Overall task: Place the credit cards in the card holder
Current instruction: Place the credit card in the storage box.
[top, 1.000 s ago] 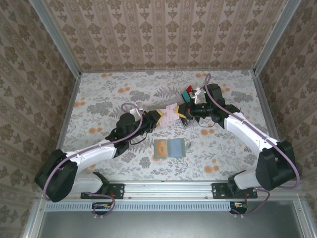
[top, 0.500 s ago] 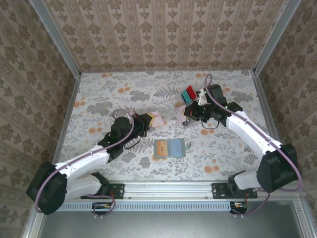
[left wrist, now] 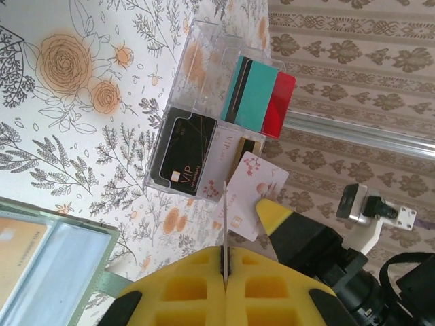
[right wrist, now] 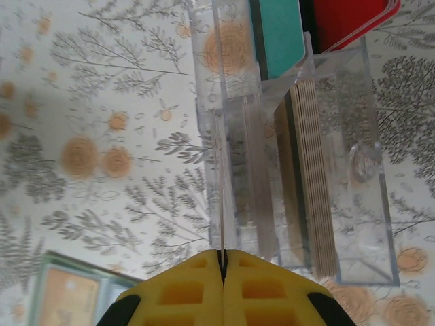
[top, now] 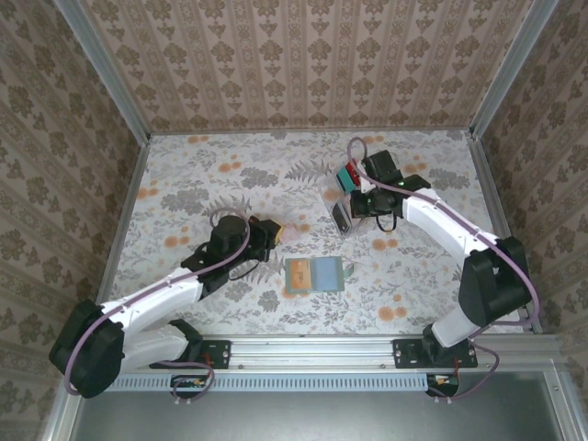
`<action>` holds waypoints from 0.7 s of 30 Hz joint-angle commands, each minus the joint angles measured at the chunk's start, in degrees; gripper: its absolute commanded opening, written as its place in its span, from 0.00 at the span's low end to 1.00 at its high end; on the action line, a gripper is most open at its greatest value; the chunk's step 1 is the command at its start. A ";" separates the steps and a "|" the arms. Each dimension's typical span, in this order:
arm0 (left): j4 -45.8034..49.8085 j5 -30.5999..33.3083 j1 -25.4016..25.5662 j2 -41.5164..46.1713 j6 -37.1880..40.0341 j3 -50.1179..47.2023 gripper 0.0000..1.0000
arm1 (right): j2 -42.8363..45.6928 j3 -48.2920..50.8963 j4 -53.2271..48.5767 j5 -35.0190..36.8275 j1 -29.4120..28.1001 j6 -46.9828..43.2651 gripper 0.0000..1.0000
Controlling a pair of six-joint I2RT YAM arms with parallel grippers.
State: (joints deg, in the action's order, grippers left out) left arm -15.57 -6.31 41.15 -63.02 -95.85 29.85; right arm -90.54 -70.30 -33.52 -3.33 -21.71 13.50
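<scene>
The left fingers (left wrist: 180, 288) are pressed together on one thin pale plastic card (left wrist: 223, 217), seen edge-on in the wrist view. The right fingers (right wrist: 177, 292) likewise pinch one pale pink floral-printed card (left wrist: 250, 193) at the end of the single clear plastic divided tray (left wrist: 204, 47), right of centre in the overhead view. The tray holds one black card (left wrist: 182, 153), red cards (left wrist: 284, 102) and teal cards (left wrist: 257, 98) whose number is unclear. One grey-green bifold wallet (top: 331, 275) lies open on the floral tabletop (top: 202, 184), lower centre of the overhead view. One tan card (top: 298, 274) sits in its left half.
</scene>
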 commanded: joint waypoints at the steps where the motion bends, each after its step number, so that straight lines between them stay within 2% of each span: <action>1: 3.28 -0.83 -0.19 -0.59 4.99 2.59 0.00 | -2.09 -2.60 -0.48 6.34 -0.79 -6.23 0.05; 14: 1.64 -4.25 0.29 -3.95 9.86 4.08 0.00 | -9.17 -5.50 -0.04 10.10 -2.50 -8.86 0.10; 19: 1.95 -4.24 0.54 -4.04 11.24 4.25 0.00 | -8.23 -5.89 -0.93 10.22 -2.89 -8.50 0.23; 21: 2.21 -4.18 0.65 -4.12 12.27 4.43 0.00 | -7.26 -6.16 -1.84 10.37 -2.90 -7.84 0.26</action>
State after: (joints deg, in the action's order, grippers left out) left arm -14.24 -9.87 41.28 -66.92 -86.50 32.34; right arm -99.22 -74.61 -33.30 4.99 -24.45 5.72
